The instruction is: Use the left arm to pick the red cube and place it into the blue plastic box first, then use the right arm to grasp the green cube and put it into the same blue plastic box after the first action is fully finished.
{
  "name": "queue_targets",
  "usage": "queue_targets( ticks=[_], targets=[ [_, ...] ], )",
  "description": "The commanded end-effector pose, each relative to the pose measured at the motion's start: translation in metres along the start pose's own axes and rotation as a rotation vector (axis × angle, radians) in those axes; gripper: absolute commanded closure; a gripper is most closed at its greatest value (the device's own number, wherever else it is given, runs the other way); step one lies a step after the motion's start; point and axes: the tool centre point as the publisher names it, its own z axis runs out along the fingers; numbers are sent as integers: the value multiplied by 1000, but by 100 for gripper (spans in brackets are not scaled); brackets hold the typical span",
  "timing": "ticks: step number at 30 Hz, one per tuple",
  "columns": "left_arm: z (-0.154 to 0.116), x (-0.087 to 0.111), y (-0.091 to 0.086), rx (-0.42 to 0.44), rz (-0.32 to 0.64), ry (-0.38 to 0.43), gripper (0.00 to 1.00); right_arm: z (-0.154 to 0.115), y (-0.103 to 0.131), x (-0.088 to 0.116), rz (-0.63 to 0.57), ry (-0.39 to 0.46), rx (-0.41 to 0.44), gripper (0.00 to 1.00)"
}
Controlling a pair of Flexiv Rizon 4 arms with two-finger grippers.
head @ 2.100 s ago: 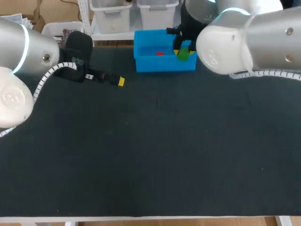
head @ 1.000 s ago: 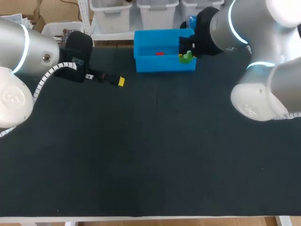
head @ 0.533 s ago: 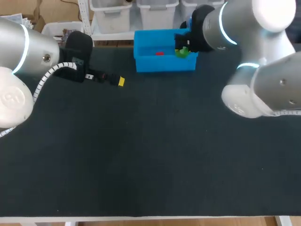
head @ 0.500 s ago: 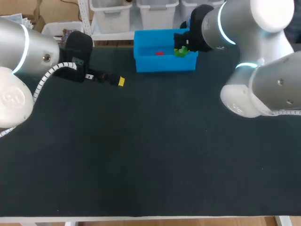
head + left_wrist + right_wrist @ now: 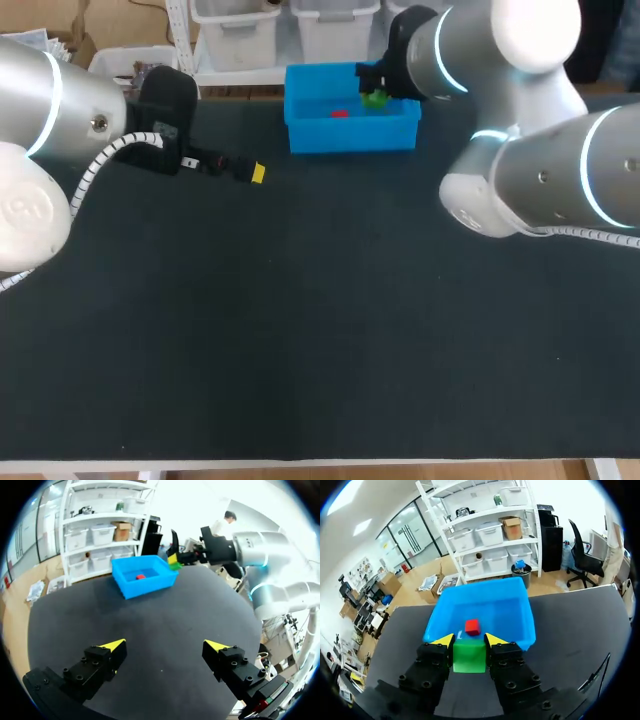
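The blue plastic box point(image 5: 300, 135) stands at the table's far edge, with the red cube point(image 5: 340, 113) lying inside it. My right gripper point(image 5: 374, 92) is shut on the green cube point(image 5: 376, 98) and holds it over the box's right part. In the right wrist view the green cube point(image 5: 469, 655) sits clamped between the yellow-tipped fingers of my right gripper point(image 5: 469, 640), with the box point(image 5: 515, 610) and the red cube point(image 5: 472, 626) just ahead and below. My left gripper point(image 5: 252, 173) hangs well above the table, left of centre towards the back, open and empty. From the left wrist view its gripper point(image 5: 165, 646) faces the box point(image 5: 131, 585) across the table.
The dark table mat point(image 5: 320, 330) stretches bare from the box to the near edge. My right arm's white elbow point(image 5: 500, 195) hangs over the right half of the table. White storage bins stand behind the far edge.
My right arm has swung the green cube leftward and further back, from the box's near right corner to a spot over the box's inside. The left arm has not moved.
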Motion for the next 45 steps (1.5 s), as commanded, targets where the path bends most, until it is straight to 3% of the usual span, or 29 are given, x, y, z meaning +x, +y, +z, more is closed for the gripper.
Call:
queue_targets(
  ticks=[1,20,41,43,44,45],
  targets=[
    [-1,1,2,8,3,-5,0,22,-4,-10,5,5,2,100],
    [-1,1,2,8,3,-5,0,65,-24,-26,12,32,45,100],
    [-1,1,2,8,3,-5,0,86,-41,-12,-13,108,97,100],
    [-1,1,2,8,3,-5,0,87,-42,-12,-14,112,103,52],
    [-1,1,2,8,3,-5,0,87,-42,-12,-15,114,103,0],
    [-1,1,2,8,3,-5,0,87,-42,-12,-15,115,103,0]
  ],
)
